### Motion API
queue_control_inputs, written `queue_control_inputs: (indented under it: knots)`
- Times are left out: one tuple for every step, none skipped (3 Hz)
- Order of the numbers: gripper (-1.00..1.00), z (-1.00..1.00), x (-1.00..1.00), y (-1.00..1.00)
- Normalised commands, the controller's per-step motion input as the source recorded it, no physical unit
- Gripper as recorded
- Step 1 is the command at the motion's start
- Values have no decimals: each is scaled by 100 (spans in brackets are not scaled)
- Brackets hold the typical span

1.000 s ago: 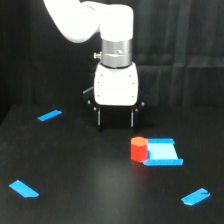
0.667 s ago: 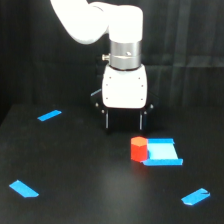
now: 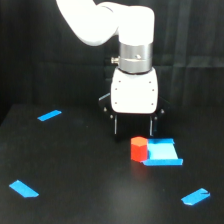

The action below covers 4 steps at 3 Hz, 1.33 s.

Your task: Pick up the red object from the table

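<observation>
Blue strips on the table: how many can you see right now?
5: one strip at the far left, one near the left front edge, one at the front right, and two along the back and front edges of the light blue square. The arm could hide more.

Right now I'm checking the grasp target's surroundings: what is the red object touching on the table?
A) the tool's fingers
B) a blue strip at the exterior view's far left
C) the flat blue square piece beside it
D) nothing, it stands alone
C: the red object sits against the edge of the blue square piece on the table, while the tool hangs open behind it, fingers not on it.
</observation>
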Motion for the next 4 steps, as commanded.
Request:
queue_control_inputs:
  knots:
    - [99,-10,-7,-59]
    - [98,-18,-1,-55]
    - [87,-21,-3,-65]
    - [-77,-12,7,-21]
